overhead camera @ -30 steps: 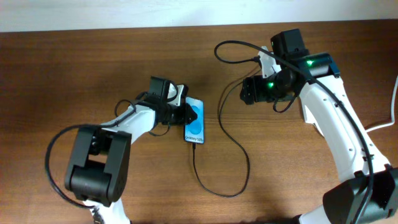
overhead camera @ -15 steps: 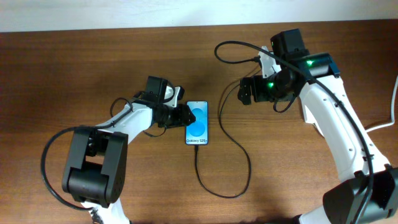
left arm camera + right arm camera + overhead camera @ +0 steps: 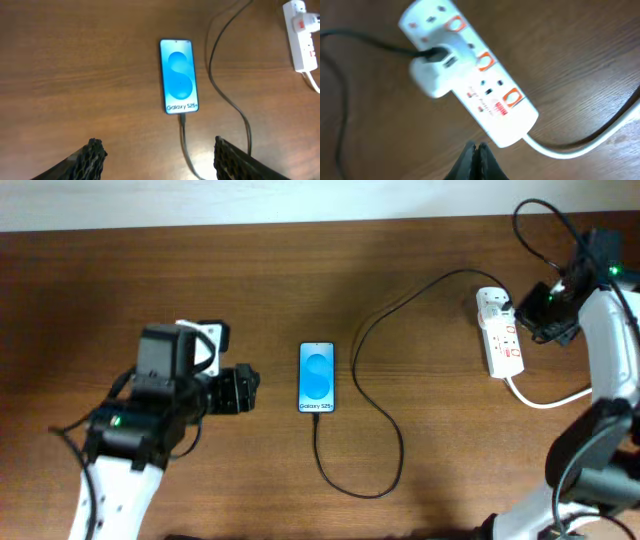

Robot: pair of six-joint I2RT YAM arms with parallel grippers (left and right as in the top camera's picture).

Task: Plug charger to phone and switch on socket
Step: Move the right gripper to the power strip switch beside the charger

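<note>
The phone [image 3: 316,377] [image 3: 179,76] lies flat in the middle of the table with its blue screen lit. The charger's thin black cable [image 3: 385,435] [image 3: 183,131] enters the phone's bottom edge. It loops round to a white adapter [image 3: 436,71] seated in the white socket [image 3: 501,333] [image 3: 470,75] [image 3: 300,31]. My left gripper [image 3: 243,390] [image 3: 160,156] is open, well left of the phone and holding nothing. My right gripper [image 3: 527,308] [image 3: 476,150] is shut and empty, just beside the socket near its cord end.
The socket's thick white cord [image 3: 548,398] [image 3: 585,140] runs off to the right table edge. The black cable makes a wide loop [image 3: 360,480] toward the front of the table. A pale wall [image 3: 250,200] borders the far edge.
My left arm has drawn back to the left, off the phone, and its jaws have opened. My right arm has swung far right to the socket, and its jaws have shut.
</note>
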